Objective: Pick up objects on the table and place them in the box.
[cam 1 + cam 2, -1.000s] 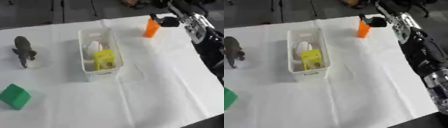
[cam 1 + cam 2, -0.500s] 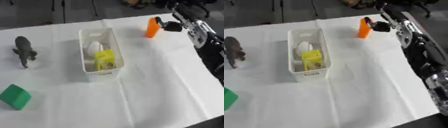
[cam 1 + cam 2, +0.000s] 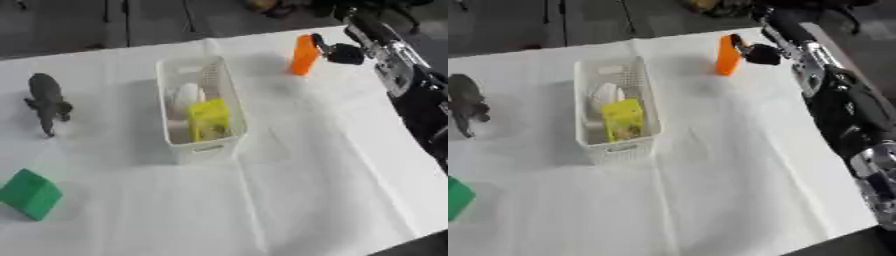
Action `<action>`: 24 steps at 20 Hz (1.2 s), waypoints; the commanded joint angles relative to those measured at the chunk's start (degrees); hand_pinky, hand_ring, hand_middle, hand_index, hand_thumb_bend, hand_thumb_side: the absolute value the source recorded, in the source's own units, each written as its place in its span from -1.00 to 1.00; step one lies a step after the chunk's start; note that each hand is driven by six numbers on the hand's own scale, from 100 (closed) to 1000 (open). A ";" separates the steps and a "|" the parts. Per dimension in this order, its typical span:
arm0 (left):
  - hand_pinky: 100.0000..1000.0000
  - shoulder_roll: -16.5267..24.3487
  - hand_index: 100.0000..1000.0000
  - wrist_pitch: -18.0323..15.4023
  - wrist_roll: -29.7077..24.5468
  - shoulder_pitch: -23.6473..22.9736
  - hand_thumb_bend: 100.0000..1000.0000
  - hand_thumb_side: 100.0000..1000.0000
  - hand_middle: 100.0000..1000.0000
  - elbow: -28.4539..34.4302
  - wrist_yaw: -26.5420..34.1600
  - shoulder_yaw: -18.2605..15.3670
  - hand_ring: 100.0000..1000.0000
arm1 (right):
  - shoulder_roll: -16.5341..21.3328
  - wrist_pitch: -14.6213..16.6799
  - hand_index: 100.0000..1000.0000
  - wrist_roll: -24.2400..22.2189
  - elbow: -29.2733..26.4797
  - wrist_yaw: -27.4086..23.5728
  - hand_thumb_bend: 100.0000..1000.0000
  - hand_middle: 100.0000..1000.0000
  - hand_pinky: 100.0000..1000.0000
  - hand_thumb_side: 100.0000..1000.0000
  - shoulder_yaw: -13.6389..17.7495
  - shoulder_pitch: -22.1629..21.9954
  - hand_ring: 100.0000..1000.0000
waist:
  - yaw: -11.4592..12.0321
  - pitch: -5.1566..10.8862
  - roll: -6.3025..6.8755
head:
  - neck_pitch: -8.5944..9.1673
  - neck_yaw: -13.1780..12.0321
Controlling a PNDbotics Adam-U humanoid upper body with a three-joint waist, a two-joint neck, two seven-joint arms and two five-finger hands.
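Note:
An upright orange cup (image 3: 304, 54) is at the far right of the white table, with my right hand (image 3: 341, 53) against its right side and dark fingers curled round its upper edge. The black and silver right arm runs down the right side of the view. A white slotted box (image 3: 164, 102) stands mid-table and holds a yellow item (image 3: 208, 119) and a white item (image 3: 185, 95). A dark grey animal figure (image 3: 48, 102) lies at the left. A green block (image 3: 31, 194) sits at the lower left. My left hand does not show.
A white cloth (image 3: 315, 165) covers the table, with a fold line running toward the front edge. Dark floor and chair legs lie beyond the far edge. The table's right edge passes under my right arm.
My right hand has shifted a little lower and closer against the orange cup. The cup stays in almost the same spot. Nothing else moved.

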State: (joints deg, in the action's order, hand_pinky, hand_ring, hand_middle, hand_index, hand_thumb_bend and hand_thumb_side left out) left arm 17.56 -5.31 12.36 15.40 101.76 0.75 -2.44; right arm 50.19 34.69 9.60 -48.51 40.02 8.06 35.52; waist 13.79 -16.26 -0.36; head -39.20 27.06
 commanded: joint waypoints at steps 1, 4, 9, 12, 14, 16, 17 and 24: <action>0.17 1.31 0.47 -0.06 -0.26 0.85 -0.64 1.00 0.27 0.81 0.24 -0.06 0.30 | 2.45 0.58 0.75 -1.30 -0.76 -1.58 -0.66 0.64 0.66 0.30 0.04 1.18 0.65 | -0.06 0.93 0.04 | 0.69 0.29; 0.17 1.32 0.47 -0.03 -0.36 0.89 -0.64 1.00 0.27 0.79 0.26 0.03 0.30 | 2.33 1.31 0.75 -3.08 -0.06 -2.13 -0.68 0.64 0.66 0.32 -0.38 1.82 0.66 | 0.01 1.01 0.08 | 0.62 0.35; 0.17 1.33 0.48 0.00 -0.56 0.88 -0.64 1.00 0.27 0.80 0.33 0.20 0.31 | 1.95 3.13 0.78 -6.47 1.75 -2.99 -0.72 0.65 0.66 0.49 -1.11 2.61 0.67 | 0.36 1.03 0.13 | 0.61 0.54; 0.17 1.35 0.48 0.01 -0.58 0.88 -0.64 1.00 0.27 0.80 0.36 0.20 0.31 | 1.95 3.76 0.78 -8.04 1.98 -3.71 -0.72 0.65 0.66 0.49 -0.97 2.79 0.67 | 0.38 1.03 0.15 | 0.60 0.54; 0.17 1.34 0.48 0.00 -0.62 0.92 -0.65 1.00 0.27 0.82 0.38 0.25 0.31 | 1.79 4.11 0.80 -8.85 1.92 -3.80 -0.72 0.66 0.65 0.56 -1.23 2.78 0.67 | 0.47 0.95 0.17 | 0.56 0.57; 0.17 1.33 0.48 0.01 -0.67 0.94 -0.65 1.00 0.27 0.85 0.40 0.28 0.31 | 1.61 4.59 0.80 -10.06 1.93 -3.76 -0.71 0.66 0.66 0.58 -1.38 2.88 0.69 | 0.52 0.89 0.21 | 0.53 0.59; 0.17 1.34 0.48 0.02 -0.69 0.94 -0.65 1.00 0.27 0.86 0.42 0.30 0.31 | 1.56 4.67 0.80 -10.48 1.93 -3.76 -0.71 0.66 0.66 0.58 -1.33 2.93 0.69 | 0.54 0.87 0.23 | 0.51 0.61; 0.17 1.28 0.48 0.04 -0.78 0.98 -0.66 1.00 0.27 0.90 0.50 0.37 0.31 | 1.32 4.99 0.81 -12.02 1.58 -3.82 -0.72 0.66 0.64 0.63 -1.44 2.87 0.68 | 0.58 0.77 0.28 | 0.50 0.77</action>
State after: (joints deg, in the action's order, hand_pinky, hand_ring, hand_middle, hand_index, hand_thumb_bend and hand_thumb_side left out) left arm 17.56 -5.19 11.76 15.58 101.76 1.01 -1.93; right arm 49.74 39.60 -2.11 -46.37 36.64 6.34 37.52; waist 14.27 -16.30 -0.11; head -39.19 27.65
